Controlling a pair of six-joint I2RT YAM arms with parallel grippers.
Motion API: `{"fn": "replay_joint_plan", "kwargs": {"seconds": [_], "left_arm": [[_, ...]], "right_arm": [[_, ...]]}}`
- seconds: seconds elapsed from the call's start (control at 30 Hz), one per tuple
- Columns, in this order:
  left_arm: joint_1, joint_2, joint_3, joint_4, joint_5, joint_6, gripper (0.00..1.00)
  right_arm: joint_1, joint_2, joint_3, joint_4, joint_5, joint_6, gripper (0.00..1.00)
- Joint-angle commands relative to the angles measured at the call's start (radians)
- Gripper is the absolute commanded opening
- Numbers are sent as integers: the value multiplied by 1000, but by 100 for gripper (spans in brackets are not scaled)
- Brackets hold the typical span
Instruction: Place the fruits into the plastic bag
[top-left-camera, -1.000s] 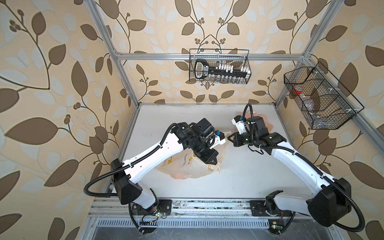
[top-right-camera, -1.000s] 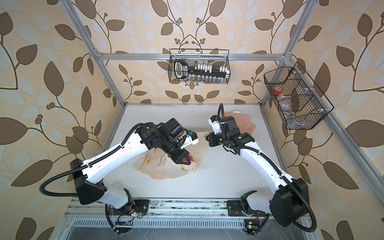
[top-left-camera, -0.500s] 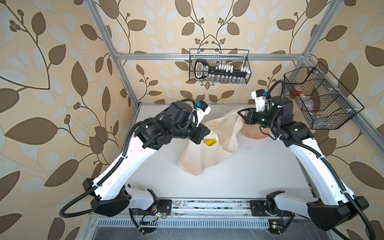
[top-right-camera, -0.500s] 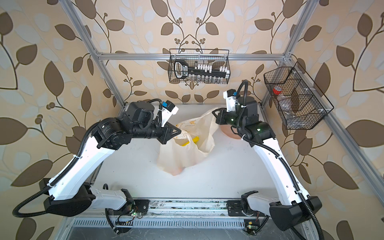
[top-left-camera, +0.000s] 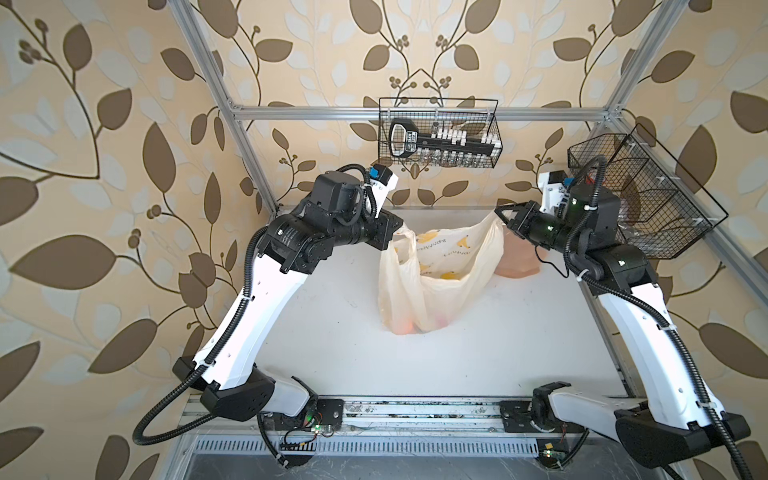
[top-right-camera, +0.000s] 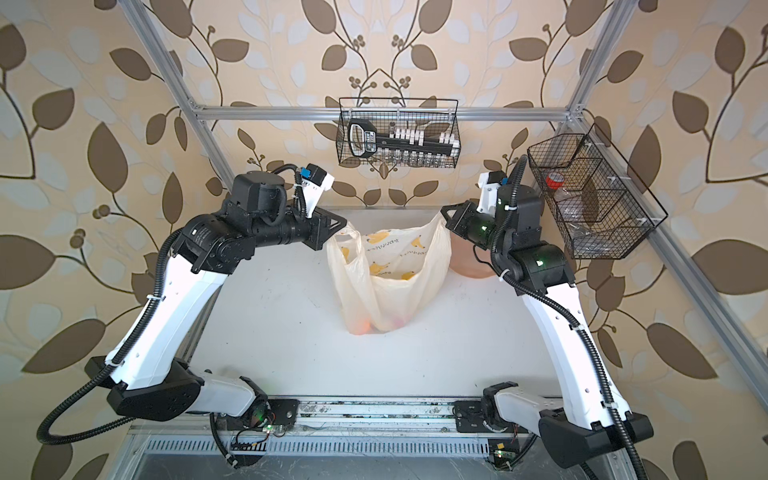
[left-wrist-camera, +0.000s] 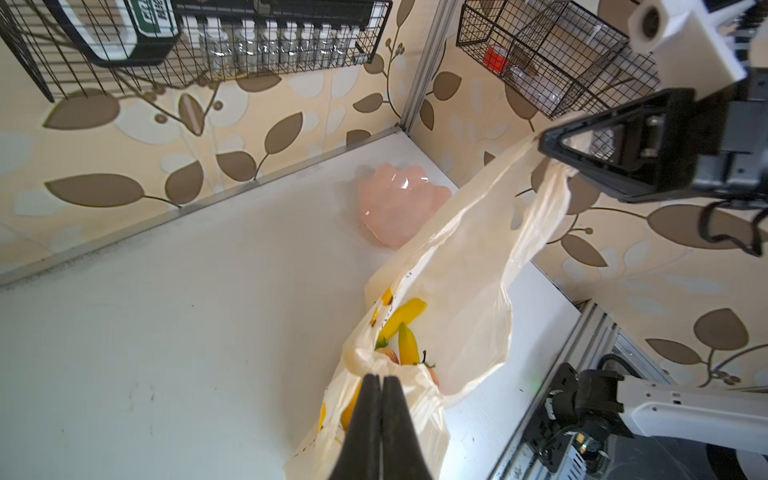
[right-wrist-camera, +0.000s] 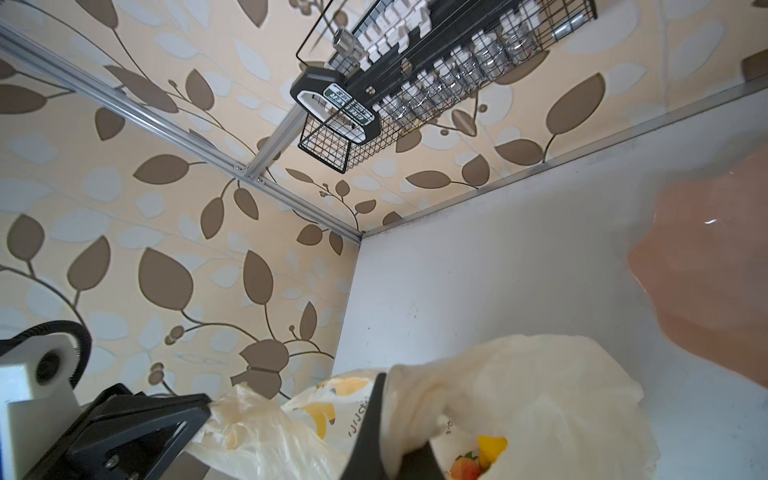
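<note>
The plastic bag (top-left-camera: 440, 286) (top-right-camera: 390, 291), cream with banana prints, hangs stretched between both raised grippers with its mouth open. My left gripper (top-left-camera: 401, 227) (top-right-camera: 345, 226) (left-wrist-camera: 380, 376) is shut on one handle. My right gripper (top-left-camera: 498, 212) (top-right-camera: 442, 210) (right-wrist-camera: 384, 376) is shut on the other handle. Fruits lie inside the bag: yellow bananas (left-wrist-camera: 405, 320) and a red-orange piece (right-wrist-camera: 465, 467) show through the mouth. An orange shape (top-left-camera: 405, 328) (top-right-camera: 361, 326) glows through the plastic at the bottom. I cannot tell whether the bag's bottom touches the table.
A pale pink wavy-edged plate (top-left-camera: 517, 262) (top-right-camera: 469, 262) (left-wrist-camera: 399, 208) sits on the table at the back right, just behind the bag. A wire basket (top-left-camera: 440, 133) hangs on the back wall, and another wire basket (top-left-camera: 640, 195) hangs on the right wall close to my right arm.
Both grippers have risen from the table and moved apart towards the back, lifting the bag by its handles. It lay crumpled before; now it hangs open with the fruits at the bottom.
</note>
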Motion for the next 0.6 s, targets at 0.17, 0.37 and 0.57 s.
{"fn": "replay_joint_plan", "kwargs": {"seconds": [0.17, 0.37, 0.57], "left_arm": [[44, 96, 87, 99, 51, 150, 0], [90, 112, 77, 144, 41, 185, 0], [138, 50, -61, 219, 35, 200, 0]], "right_arm": [[61, -140, -159, 122, 187, 179, 0], [96, -166, -277, 210, 229, 218, 0], [123, -197, -375, 242, 240, 268, 0]]}}
